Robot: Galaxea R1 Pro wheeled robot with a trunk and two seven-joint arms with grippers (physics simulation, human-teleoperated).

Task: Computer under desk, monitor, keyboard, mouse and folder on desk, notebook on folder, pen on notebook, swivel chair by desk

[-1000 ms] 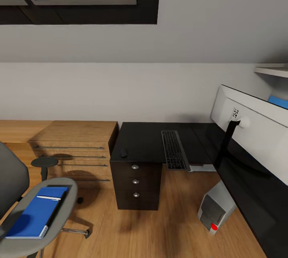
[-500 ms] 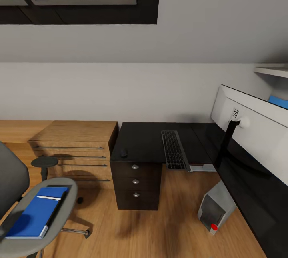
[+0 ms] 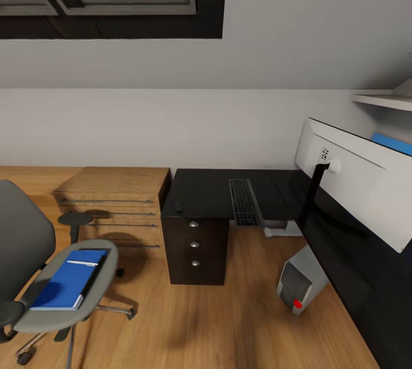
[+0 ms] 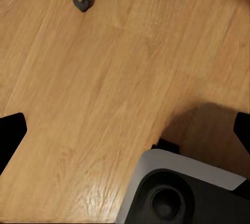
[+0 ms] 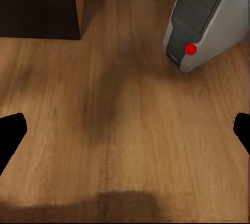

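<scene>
Left gripper: fingertips sit at opposite edges of the wrist frame, spread wide, holding nothing, above bare plank floor; a chair castor shows at upper left and the robot's base at lower right.
Right gripper: fingers likewise parted wide and empty over the floor, with the computer at upper right and the drawer unit at upper left.
Swivel chair: lower left of the head frame, apart from the desk.
Folder: blue, lying on the chair seat, with the dark notebook under its right edge and the pen across its top.
Keyboard: centre of the frame, on the desktop, its near end at the edge.
Mouse: on the desktop above the drawers.
Monitor: right of frame, white back showing.
Computer: on the floor, lower right.
Change: the view has pulled back since a second ago, so more of the chair and floor now shows; the objects themselves lie as before.
</scene>
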